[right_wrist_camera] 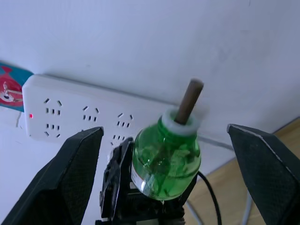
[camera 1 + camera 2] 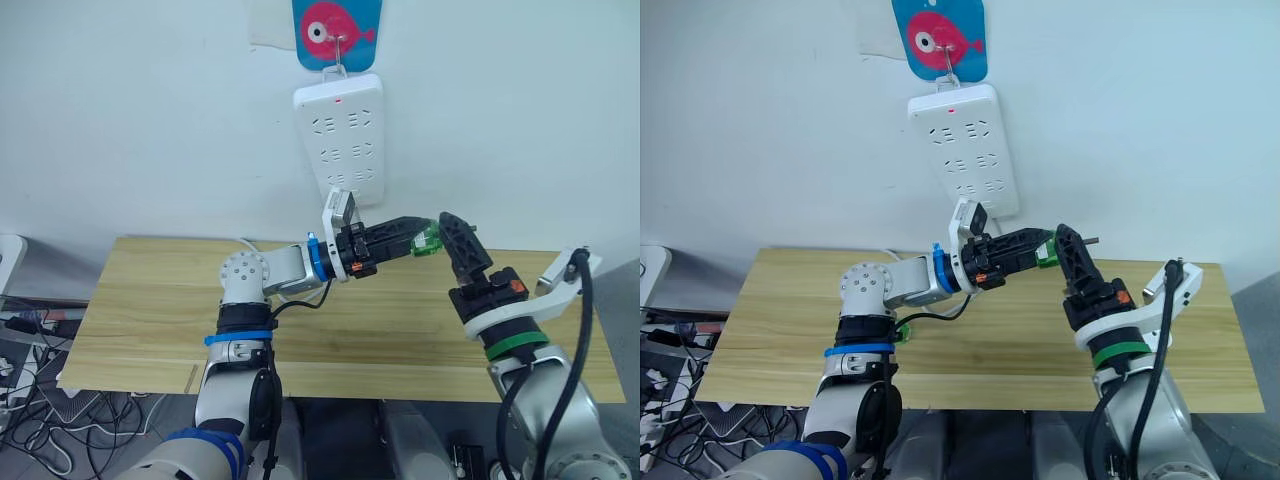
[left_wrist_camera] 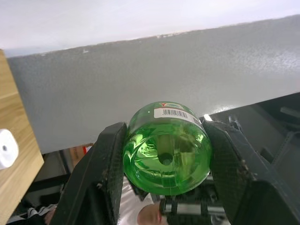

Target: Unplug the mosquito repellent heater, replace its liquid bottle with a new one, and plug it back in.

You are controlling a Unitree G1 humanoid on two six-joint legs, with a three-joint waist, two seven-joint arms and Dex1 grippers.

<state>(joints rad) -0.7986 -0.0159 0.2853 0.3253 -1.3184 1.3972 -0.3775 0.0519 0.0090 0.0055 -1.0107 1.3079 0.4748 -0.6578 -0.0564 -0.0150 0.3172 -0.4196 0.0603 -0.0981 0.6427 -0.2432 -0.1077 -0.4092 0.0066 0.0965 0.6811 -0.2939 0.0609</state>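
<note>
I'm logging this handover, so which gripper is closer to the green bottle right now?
Left. The left gripper has its fingers clamped on the green bottle, holding it above the table. The right gripper sits beside the bottle with its fingers spread wide on either side, not touching it.

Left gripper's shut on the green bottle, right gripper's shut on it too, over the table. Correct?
Not quite. The left gripper is shut on the green bottle, but the right gripper is open, its fingers spread apart on either side of it, as the right wrist view shows.
</note>
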